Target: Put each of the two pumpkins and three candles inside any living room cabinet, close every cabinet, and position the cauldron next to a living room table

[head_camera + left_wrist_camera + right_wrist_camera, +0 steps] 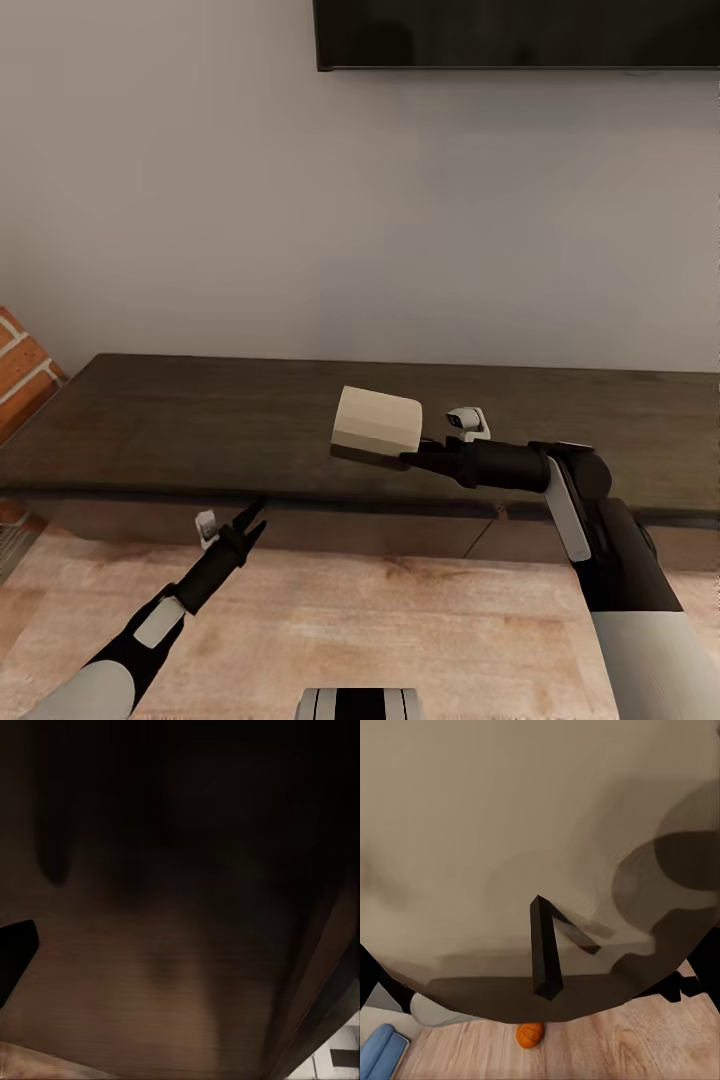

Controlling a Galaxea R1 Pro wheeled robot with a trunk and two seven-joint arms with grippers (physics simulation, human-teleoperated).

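Right gripper [412, 458] pinched a stubby beige candle [376, 428] above the closed dark-brown wooden cabinet [330, 425].
Left gripper [250, 517], fingers apart at the cabinet's front edge, risked slipping off; the sideways candle could drop.

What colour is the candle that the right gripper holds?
The candle is tan-beige with a paler face, seen best in the head view, in the right gripper.
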